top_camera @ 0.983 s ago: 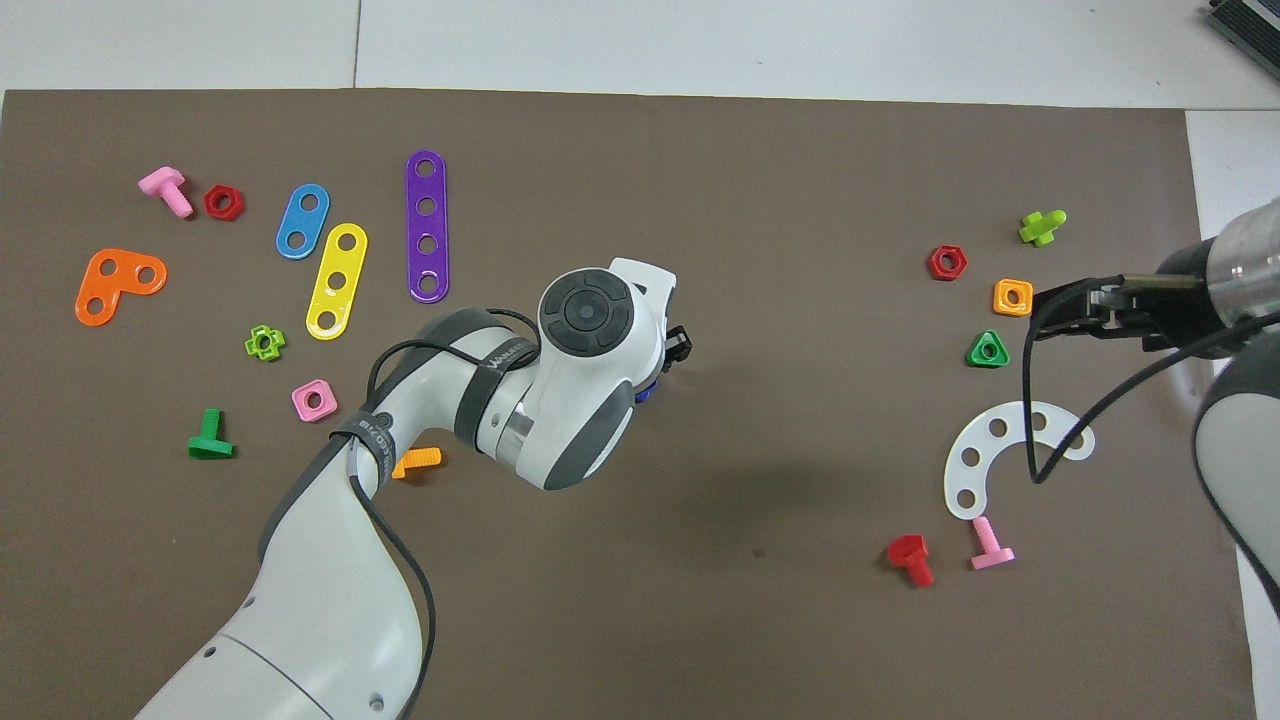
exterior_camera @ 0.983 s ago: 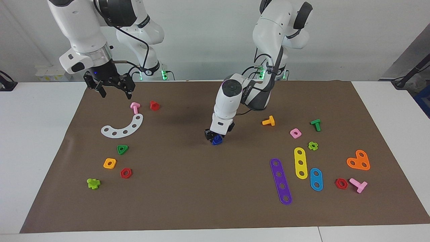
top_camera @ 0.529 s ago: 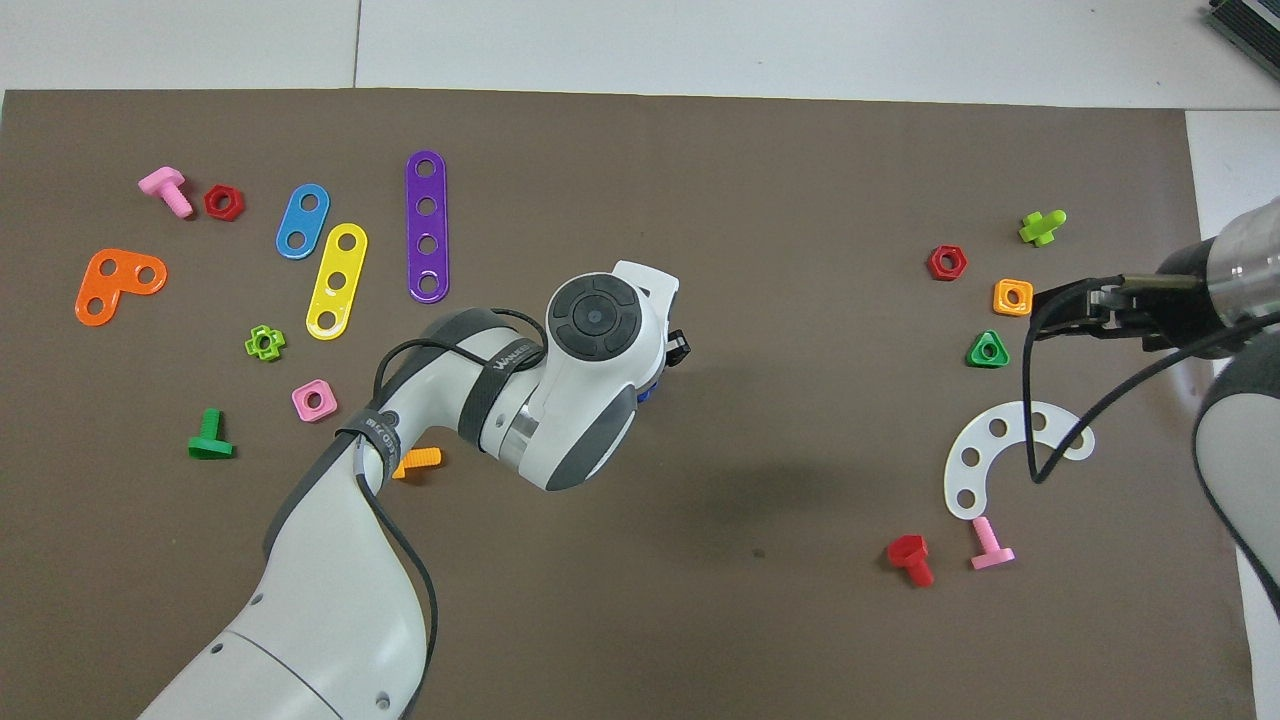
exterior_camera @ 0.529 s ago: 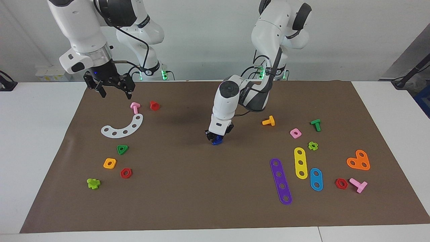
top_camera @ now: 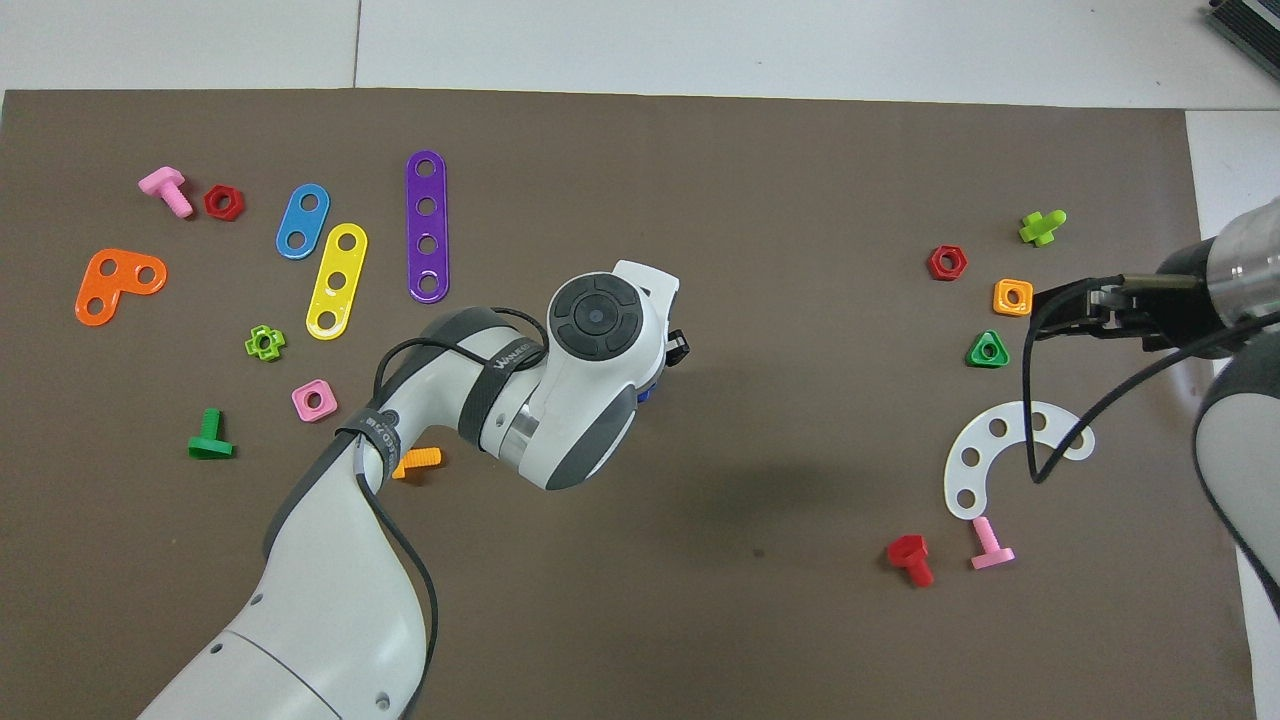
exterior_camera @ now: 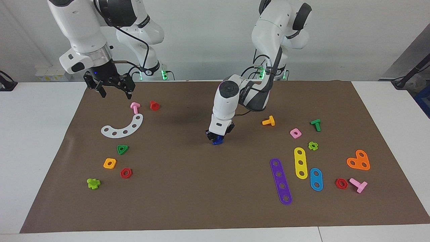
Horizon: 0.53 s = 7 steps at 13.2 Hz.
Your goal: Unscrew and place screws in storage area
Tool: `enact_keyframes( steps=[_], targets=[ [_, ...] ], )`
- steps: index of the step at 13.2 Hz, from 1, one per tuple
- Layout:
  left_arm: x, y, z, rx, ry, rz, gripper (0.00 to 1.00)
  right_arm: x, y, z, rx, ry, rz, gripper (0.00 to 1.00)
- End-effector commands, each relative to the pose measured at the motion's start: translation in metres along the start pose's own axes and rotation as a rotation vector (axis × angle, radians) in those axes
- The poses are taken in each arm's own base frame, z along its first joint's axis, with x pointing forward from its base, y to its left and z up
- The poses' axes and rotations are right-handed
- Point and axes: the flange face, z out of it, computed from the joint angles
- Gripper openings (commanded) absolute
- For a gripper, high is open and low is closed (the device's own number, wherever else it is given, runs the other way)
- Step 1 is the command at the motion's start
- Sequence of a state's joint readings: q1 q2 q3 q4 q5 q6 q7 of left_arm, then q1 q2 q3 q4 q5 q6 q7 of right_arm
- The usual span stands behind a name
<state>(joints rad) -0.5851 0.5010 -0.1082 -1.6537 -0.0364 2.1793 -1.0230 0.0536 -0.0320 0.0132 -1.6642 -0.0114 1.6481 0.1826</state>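
Note:
The dark-blue bolt point(exterior_camera: 217, 140) is at the middle of the brown mat, between the fingers of my left gripper point(exterior_camera: 216, 137), which is shut on it from above, low at the mat. In the overhead view only a blue sliver of the bolt point(top_camera: 645, 393) shows under the left hand. The storage area is the mat patch toward the right arm's end, with the white curved strip point(exterior_camera: 123, 127) and green point(exterior_camera: 122, 149), orange point(exterior_camera: 110, 163) and red point(exterior_camera: 126, 173) nuts. My right gripper point(exterior_camera: 116, 94) waits open and empty, raised over the mat edge beside that patch.
A pink bolt point(exterior_camera: 135, 107) and a red bolt point(exterior_camera: 154, 105) lie by the white strip, a lime bolt point(exterior_camera: 93, 183) farther out. Toward the left arm's end lie purple point(exterior_camera: 281, 181), yellow point(exterior_camera: 300, 163) and blue point(exterior_camera: 316, 179) strips, an orange bolt point(exterior_camera: 268, 121) and other small parts.
My left wrist has shifted slightly toward the right arm's end with the blue bolt still in its fingers. The right arm has not moved.

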Motion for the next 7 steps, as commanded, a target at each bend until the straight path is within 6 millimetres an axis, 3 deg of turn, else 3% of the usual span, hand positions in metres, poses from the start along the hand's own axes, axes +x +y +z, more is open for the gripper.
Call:
enact_keyframes(
  steps=[1, 3, 5, 7],
  targets=[
    [0.011, 0.01, -0.018, 0.063, -0.022, -0.009, 0.07, -0.004, 0.004, -0.004, 0.019, 0.004, -0.021, 1.0],
    [0.017, 0.017, -0.035, 0.049, -0.027, -0.015, 0.07, -0.003, -0.003, -0.001, 0.023, 0.023, -0.028, 0.99],
    [0.042, 0.006, -0.054, 0.044, -0.032, -0.04, 0.07, -0.004, -0.013, 0.001, 0.024, 0.036, -0.04, 0.95],
    [0.064, -0.012, -0.068, 0.049, -0.042, -0.003, 0.06, -0.009, -0.035, 0.009, 0.026, 0.042, -0.037, 0.95]
  ],
)
